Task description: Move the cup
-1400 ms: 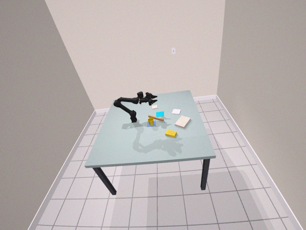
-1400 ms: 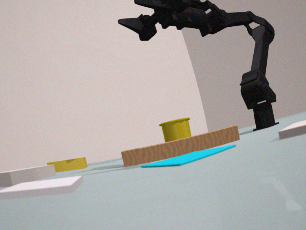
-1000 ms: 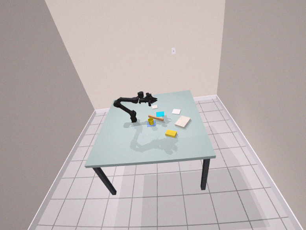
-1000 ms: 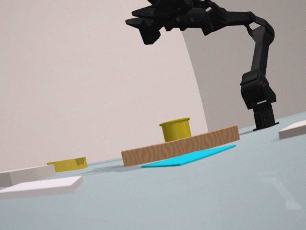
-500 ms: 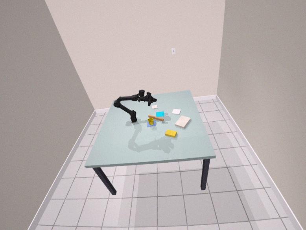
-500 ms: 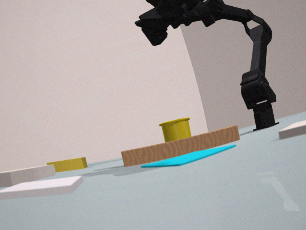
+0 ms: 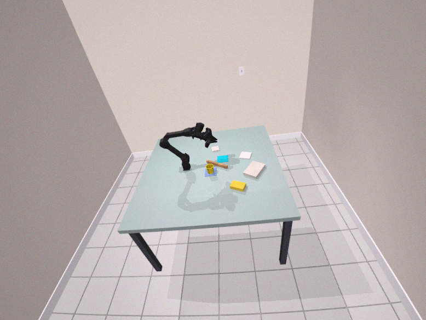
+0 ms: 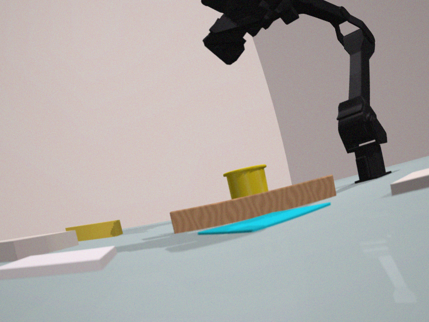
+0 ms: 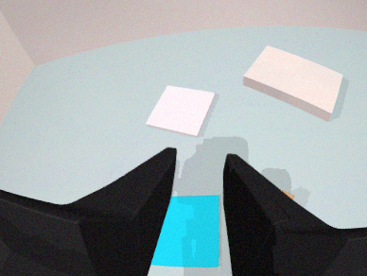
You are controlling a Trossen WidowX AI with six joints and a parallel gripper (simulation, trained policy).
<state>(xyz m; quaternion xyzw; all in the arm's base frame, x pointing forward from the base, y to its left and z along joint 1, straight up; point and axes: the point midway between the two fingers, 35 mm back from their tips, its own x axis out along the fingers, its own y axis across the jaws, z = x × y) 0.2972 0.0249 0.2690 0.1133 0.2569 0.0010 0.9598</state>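
Note:
The yellow cup stands upright on the blue pad. In the exterior view its lower part is hidden behind the wooden bar. No marbles can be made out in it. The other pad, cyan, lies flat on the far side of the bar from the cup, with nothing on it. My gripper is high above the table, away from the cup and tilted downward. Its fingers are partly open with a narrow gap and nothing between them.
The wooden bar lies between the cup and the cyan pad. A yellow block, a beige block, a white tile and a small pale tile lie around them.

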